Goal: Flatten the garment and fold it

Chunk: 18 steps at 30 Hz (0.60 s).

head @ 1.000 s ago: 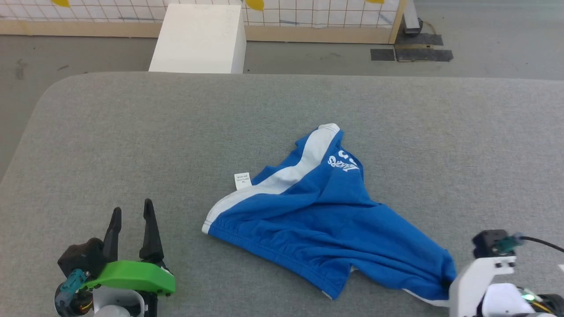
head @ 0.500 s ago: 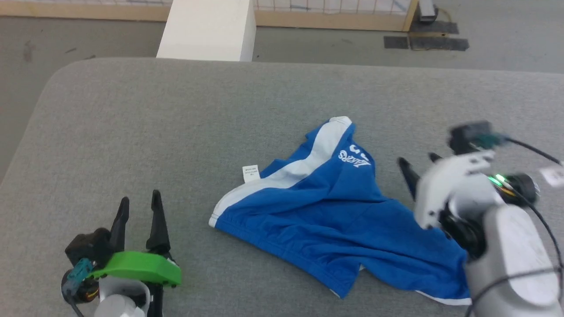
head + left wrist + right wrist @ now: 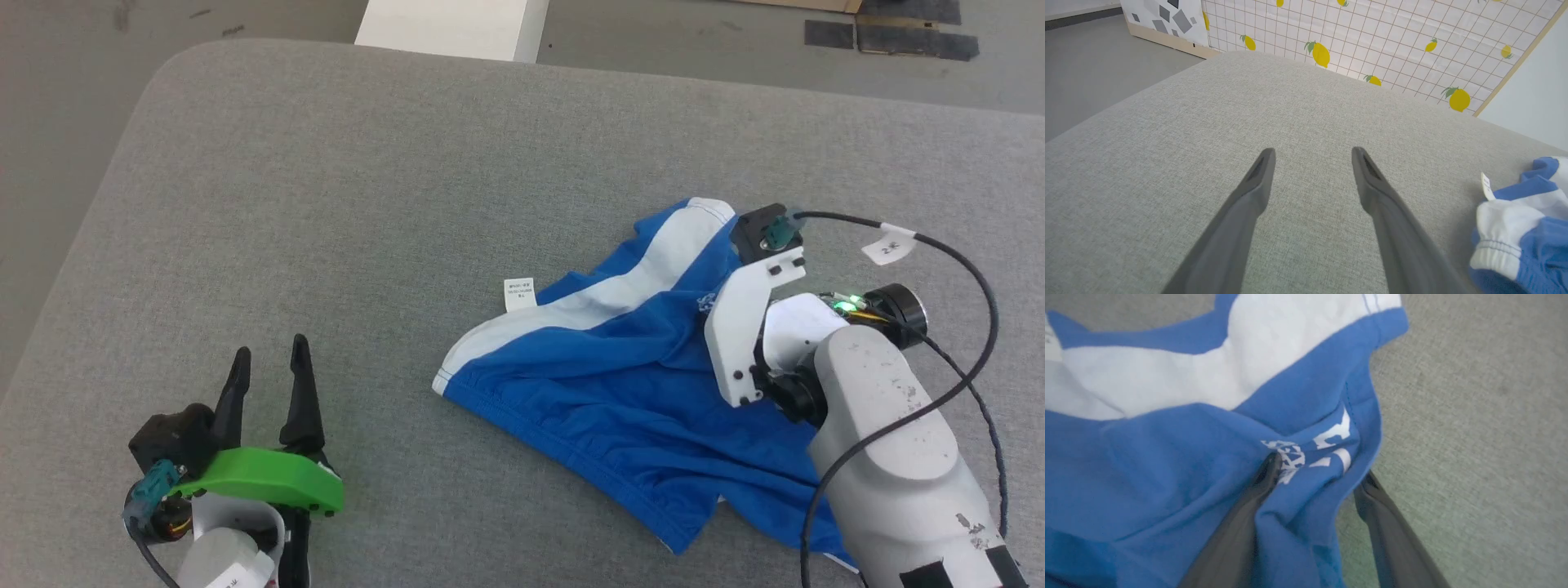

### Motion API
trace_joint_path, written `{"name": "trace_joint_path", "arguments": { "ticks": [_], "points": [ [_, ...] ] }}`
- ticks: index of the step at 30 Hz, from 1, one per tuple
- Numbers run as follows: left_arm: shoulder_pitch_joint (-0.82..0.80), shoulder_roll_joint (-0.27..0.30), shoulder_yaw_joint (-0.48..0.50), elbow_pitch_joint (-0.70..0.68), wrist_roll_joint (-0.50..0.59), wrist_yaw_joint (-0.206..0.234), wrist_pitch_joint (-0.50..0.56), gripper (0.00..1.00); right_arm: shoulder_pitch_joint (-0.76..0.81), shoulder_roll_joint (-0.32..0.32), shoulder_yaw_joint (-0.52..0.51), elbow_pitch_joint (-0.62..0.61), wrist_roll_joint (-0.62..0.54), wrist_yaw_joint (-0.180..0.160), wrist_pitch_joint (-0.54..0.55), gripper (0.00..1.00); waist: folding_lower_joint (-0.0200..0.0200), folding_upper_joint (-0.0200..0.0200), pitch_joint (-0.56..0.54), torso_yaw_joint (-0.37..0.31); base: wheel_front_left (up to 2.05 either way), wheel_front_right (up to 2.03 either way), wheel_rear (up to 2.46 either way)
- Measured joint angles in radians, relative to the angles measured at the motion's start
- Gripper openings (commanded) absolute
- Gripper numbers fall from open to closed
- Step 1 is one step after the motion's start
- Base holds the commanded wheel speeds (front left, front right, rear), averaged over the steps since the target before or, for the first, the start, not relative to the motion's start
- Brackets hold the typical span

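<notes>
The garment [image 3: 620, 384], royal-blue shorts with a white band, lies crumpled on the grey cushion [image 3: 343, 204]. Its white tag [image 3: 518, 295] sticks out at the left. My right wrist [image 3: 755, 318] hangs over the shorts' far right part and hides the fingers in the head view. In the right wrist view my right gripper [image 3: 1318, 475] is open, its fingers down on either side of a raised fold of the garment [image 3: 1167, 465] with the white print [image 3: 1310, 451]. My left gripper [image 3: 269, 359] is open over bare cushion, left of the shorts [image 3: 1527, 232], with nothing between its fingers [image 3: 1265, 163].
The cushion's rounded far-left corner [image 3: 171, 65] drops to grey floor. A white box [image 3: 453, 24] stands just beyond the far edge, and dark mats [image 3: 890, 37] lie on the floor at the far right. A lemon-patterned panel [image 3: 1372, 36] stands behind the cushion.
The head camera has tilted down and turned. My right arm has swung from the shorts' near right corner up to the printed leg and come down on it. The left gripper has stayed put.
</notes>
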Motion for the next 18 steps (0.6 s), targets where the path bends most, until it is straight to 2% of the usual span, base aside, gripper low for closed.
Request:
{"name": "trace_joint_path", "arguments": {
  "ticks": [4, 9, 11, 13, 14, 15, 18],
  "points": [
    [0.000, 0.000, -0.002, 0.001, 0.000, 0.000, 0.000, 1.00, 0.004, 0.005, -0.062, -0.013, 0.025, 0.000, -0.095, 0.00, 0.0001, 0.0000, -0.006, -0.006, 0.00, 0.00, 0.00],
    [0.002, -0.001, -0.005, 0.001, 0.000, 0.000, 0.000, 1.00, 0.084, 0.002, -0.204, -0.150, 0.019, 0.001, -0.193, 0.00, 0.0001, 0.0000, -0.035, -0.033, 0.00, 0.00, 0.00],
    [0.003, -0.001, -0.011, 0.001, 0.001, 0.000, 0.000, 1.00, 0.196, 0.001, -0.275, -0.242, 0.021, 0.000, -0.183, 0.00, 0.0000, 0.0000, -0.056, -0.052, 0.00, 0.00, 0.00],
    [0.006, -0.001, -0.013, 0.001, 0.001, 0.000, 0.000, 1.00, 0.284, -0.002, -0.285, -0.283, 0.054, 0.000, -0.143, 0.00, 0.0000, 0.0000, -0.068, -0.066, 0.00, 0.00, 0.00],
    [0.013, -0.001, -0.015, 0.003, 0.001, 0.000, 0.000, 1.00, 0.416, 0.000, -0.261, -0.325, 0.148, 0.000, -0.092, 0.00, 0.0000, 0.0000, -0.082, -0.089, 0.00, 0.00, 0.00],
    [0.013, -0.001, -0.017, 0.004, 0.001, 0.000, 0.000, 1.00, 0.434, 0.000, -0.258, -0.341, 0.159, 0.000, -0.096, 1.00, 0.0000, 0.0000, -0.085, -0.095, 0.00, 0.00, 0.00],
    [0.013, -0.001, -0.022, 0.009, 0.001, 0.000, 0.000, 1.00, 0.466, 0.002, -0.279, -0.385, 0.211, 0.000, -0.163, 1.00, 0.0000, 0.0000, -0.096, -0.114, 0.00, 0.00, 0.00]
  ]
}}
